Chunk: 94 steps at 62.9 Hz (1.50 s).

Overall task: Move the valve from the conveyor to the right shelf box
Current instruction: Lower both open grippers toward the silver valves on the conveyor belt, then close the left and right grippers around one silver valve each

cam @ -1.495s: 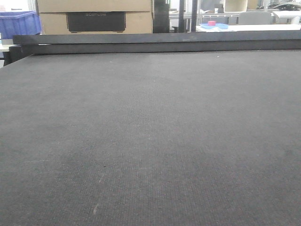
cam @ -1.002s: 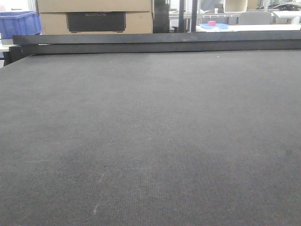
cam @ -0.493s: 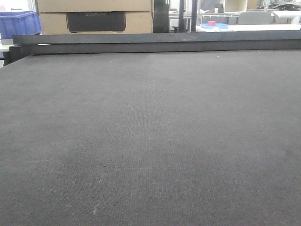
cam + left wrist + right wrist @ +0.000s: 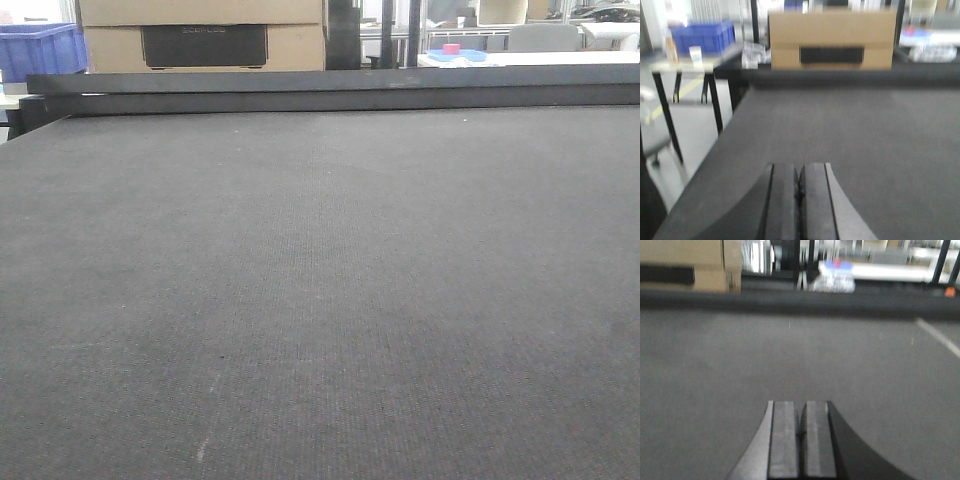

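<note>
Over the last second and a half my front view has barely changed. The conveyor shows the same bare woven belt, and no valve has come into view on it, so I judge the pick cannot begin yet and I am waiting for the part. The left gripper is clenched, its two pads pressed flat together with nothing between them. The right gripper is clenched and empty in the same way. Both hang low over the near part of the belt, which runs out ahead of and beneath them to the dark edge rail. The valve itself is in none of my three views: it is not ahead of either gripper, beside one, or held by one, so I cannot say where it is. Beyond the rail, straight ahead of the left gripper, sits a cardboard box, with a blue crate off to its left. I cannot pick out the shelf box from here. Both wrist views are blurred.
</note>
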Available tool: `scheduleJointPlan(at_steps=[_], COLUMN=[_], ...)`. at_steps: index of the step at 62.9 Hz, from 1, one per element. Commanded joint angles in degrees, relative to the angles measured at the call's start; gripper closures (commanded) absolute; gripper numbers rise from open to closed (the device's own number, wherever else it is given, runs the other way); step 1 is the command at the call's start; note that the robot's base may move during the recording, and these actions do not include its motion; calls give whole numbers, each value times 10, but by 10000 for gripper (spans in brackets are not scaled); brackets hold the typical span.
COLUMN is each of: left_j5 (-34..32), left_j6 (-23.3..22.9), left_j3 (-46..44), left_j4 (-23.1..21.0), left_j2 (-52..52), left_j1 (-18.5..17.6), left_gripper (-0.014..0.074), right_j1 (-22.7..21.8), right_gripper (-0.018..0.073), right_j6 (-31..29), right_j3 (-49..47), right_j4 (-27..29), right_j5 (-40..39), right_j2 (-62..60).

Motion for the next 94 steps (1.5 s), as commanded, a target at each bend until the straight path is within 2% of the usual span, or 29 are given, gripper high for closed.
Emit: scheduleJointPlan(at_steps=[1,10,22,39,53,58,65,71,75,81,94], left_j5=[59,141,240,246,246,243,238,231,231,231,231], left_j6=[-1,-1,-1,-1,-1,-1,-1,-1,-1,-1,-1], left_j3=[-61,-152,-255,-312,-315,-315,-315,-315,-315,-315,-315], left_j4=[-2,-28,-53,-54,-57,-57,-57,-57,-57,-57,-57], left_j2=[73,199,343,465,495,499,500,500,500,500,500], left_j1=[1,1,1,1,1,1,1,1,1,1,1], left_gripper=[708,708,708,708,708,708,708,708,708,708,708], right_j1=[-2,-2,-2,-2,-2,-2,-2,-2,-2,-2,-2], right_gripper=[722,722,722,722,708,640,428,202,100,34,32], right_j6=[0,0,0,0,0,-6,-7,-8,-10,-10,-10], right_j3=[-55,-142,-259,-354,-387,-388,-388,-388,-388,-388,-388], right_j4=[1,1,1,1,1,1,1,1,1,1,1], right_j5=[51,126,280,355,400,407,407,406,406,397,372], right_j2=[80,215,385,559,636,653,674,687,695,711,760])
